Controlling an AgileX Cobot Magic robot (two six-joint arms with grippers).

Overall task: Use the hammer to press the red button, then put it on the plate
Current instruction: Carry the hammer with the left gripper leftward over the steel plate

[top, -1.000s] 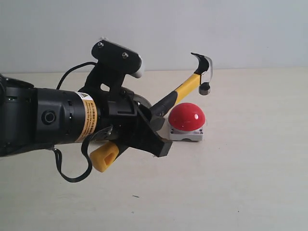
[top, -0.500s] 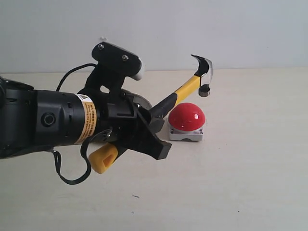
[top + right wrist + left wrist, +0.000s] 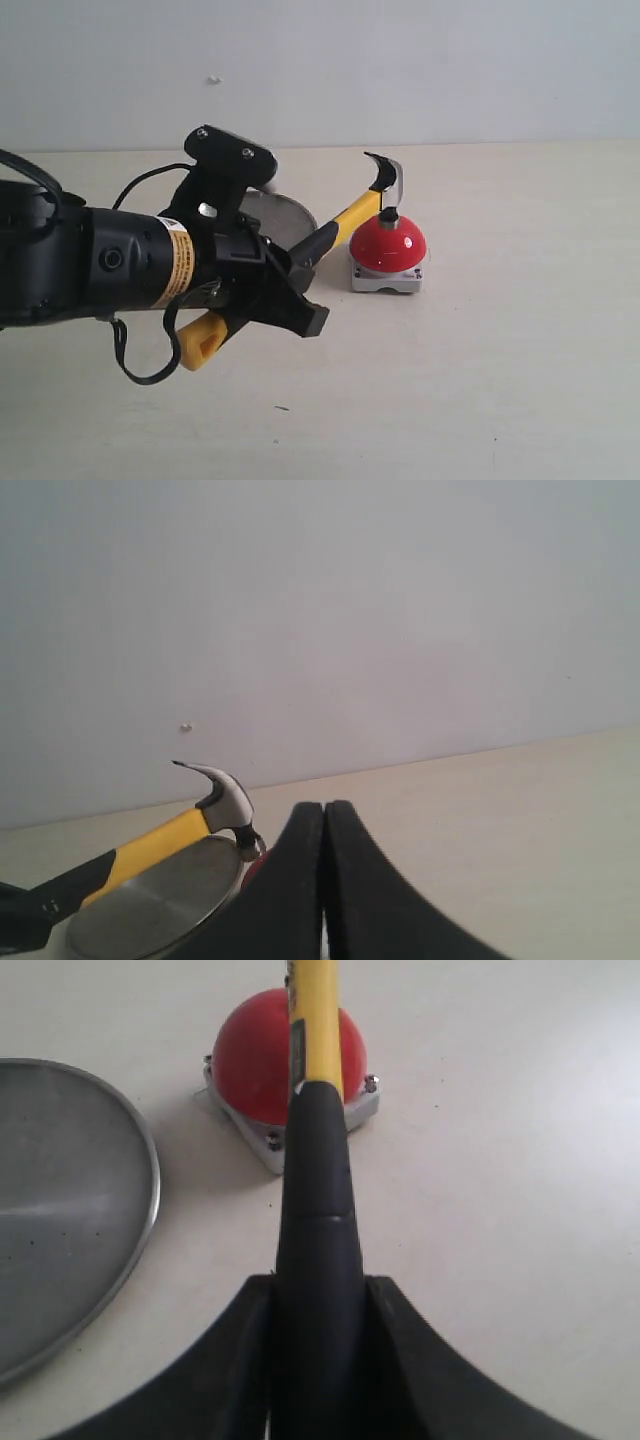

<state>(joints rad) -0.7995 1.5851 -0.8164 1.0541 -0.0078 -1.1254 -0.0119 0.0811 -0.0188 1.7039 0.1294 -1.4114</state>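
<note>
While the striking face of the hammer [image 3: 345, 218] appears to sit on the crown of the red button [image 3: 390, 245], the press is the step in hand. The button stands on the counter [image 3: 520, 350] near the middle of its far edge. The plate [image 3: 285, 220] lies just beside it toward the left edge, partly hidden by the arm. Left end effector [image 3: 320, 1300]: clenched on the black grip of the handle, with the yellow shaft running out over the dome. Right end effector [image 3: 325, 810]: fingers pressed together, nothing between them, clear of the work. Whether the dome is already depressed cannot be told from these views. Judgement: push straight down through the head, slowly, keeping the face centred. The dome is glossy and rounded, so an off-centre load could slide the head off or skid the grey base. Lift clear before swinging toward the plate, since its rim is close.
</note>
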